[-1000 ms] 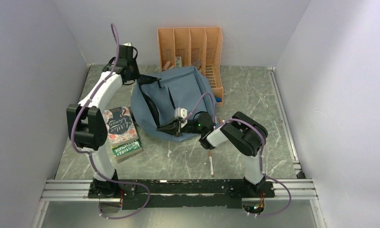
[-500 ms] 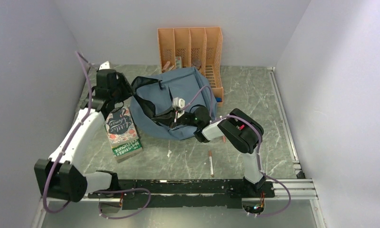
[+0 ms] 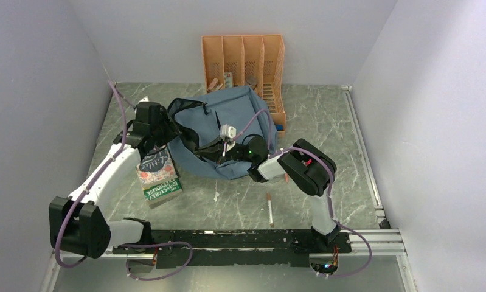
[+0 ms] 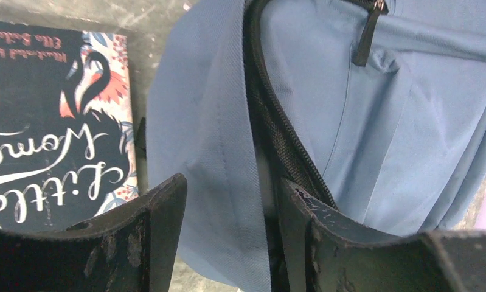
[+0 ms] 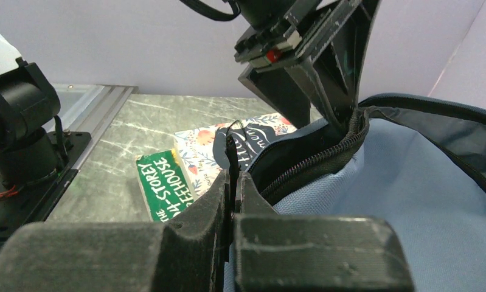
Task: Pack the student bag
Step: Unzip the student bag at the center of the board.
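The student bag [image 3: 237, 121], dusty blue with black zip trim, lies in the middle of the table with its zip partly undone. My right gripper [image 3: 215, 151] reaches in from the right, low on the bag's front. In the right wrist view it [image 5: 233, 176] is shut on a thin black zip pull [image 5: 231, 146] beside the gaping zip. My left gripper [image 3: 167, 135] is at the bag's left edge. Its jaws [image 4: 231, 207] stand open astride a blue fabric flap [image 4: 210, 121] next to the zip teeth.
Two books lie left of the bag: Little Women [image 3: 154, 164] on top of a green one [image 3: 162, 191]. An orange file organizer [image 3: 243, 61] stands behind the bag against the back wall. A pen [image 3: 269, 210] lies on the table in front of the right arm.
My left arm has swung down from the bag's back-left corner to its left edge, and its jaws have opened. My right gripper lifted the pull slightly, then held.
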You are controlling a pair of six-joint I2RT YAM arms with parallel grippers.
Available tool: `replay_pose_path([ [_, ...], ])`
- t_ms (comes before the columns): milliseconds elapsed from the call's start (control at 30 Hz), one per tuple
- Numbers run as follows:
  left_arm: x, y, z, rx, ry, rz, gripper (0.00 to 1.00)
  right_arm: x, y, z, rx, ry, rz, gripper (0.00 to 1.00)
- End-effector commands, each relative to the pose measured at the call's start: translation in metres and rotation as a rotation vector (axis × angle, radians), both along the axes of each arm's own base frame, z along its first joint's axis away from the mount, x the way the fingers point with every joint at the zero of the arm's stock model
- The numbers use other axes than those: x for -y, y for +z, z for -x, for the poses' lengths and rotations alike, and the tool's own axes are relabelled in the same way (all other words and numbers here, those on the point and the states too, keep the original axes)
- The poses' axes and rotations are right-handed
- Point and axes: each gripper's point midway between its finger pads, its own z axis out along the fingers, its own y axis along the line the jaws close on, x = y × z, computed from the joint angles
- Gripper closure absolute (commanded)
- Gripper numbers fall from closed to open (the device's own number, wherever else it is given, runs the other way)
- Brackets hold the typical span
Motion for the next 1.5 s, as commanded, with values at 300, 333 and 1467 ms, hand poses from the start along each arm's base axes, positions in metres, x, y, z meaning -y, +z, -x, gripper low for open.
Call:
replay_pose_path([
  [300,0.034,-0.018,0.013,-0.057,-0.071,0.032,0.61,0.000,0.012,-0.007,0.065,-0.020,-0.047,1.00],
  [333,0.032,-0.019,0.014,-0.060,-0.067,0.025,0.74,0.000,0.011,-0.006,0.068,-0.016,-0.044,1.00],
  [1467,-0.110,0.018,-0.096,-0.020,0.158,-0.190,0.95,0.075,-0.033,0.010,0.116,0.173,0.127,1.00],
])
